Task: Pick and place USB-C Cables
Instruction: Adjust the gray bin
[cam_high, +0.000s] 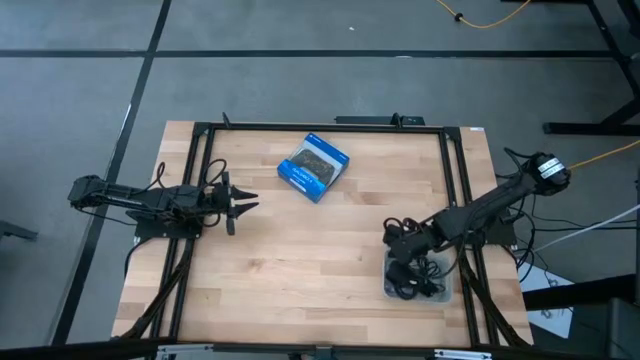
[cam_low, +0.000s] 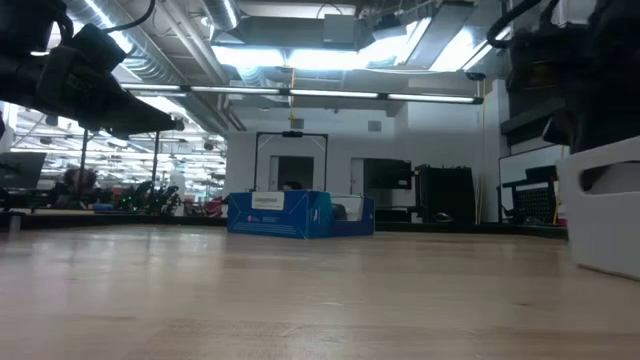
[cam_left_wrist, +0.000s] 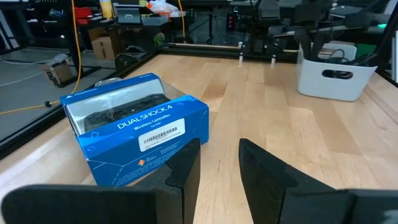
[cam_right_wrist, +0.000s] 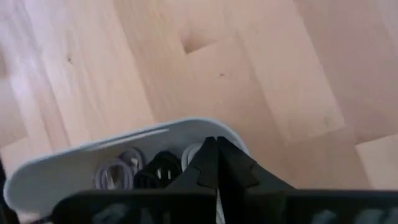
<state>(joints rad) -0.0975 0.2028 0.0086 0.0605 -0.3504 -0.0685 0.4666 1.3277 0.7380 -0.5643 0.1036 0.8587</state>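
Several USB-C cables (cam_high: 415, 275) lie tangled in a small white bin (cam_high: 447, 292) near the table's right near corner. The right wrist view shows pale grey-white coils (cam_right_wrist: 115, 174) and a black coil (cam_right_wrist: 158, 174) on the bin's floor. My right gripper (cam_right_wrist: 214, 142) hangs shut, pointing down over the bin's far rim (cam_right_wrist: 155, 134), also seen in the high view (cam_high: 398, 248). Nothing shows between its fingers. My left gripper (cam_high: 250, 207) waits open above the table's left side, facing the blue box (cam_left_wrist: 140, 127), with its fingers (cam_left_wrist: 217, 149) apart. My right gripper stands shut just over the bin's far rim. Its own fingers hide their ends, so I cannot tell whether it touches a cable or the bin.
The blue-and-black box (cam_high: 313, 167) lies flat on the far middle of the table. Black frame rails (cam_high: 200, 180) run along the left, far and right sides. The bin (cam_low: 605, 215) rises at the right in the low view. Bare wood (cam_high: 300, 260) lies between the arms.
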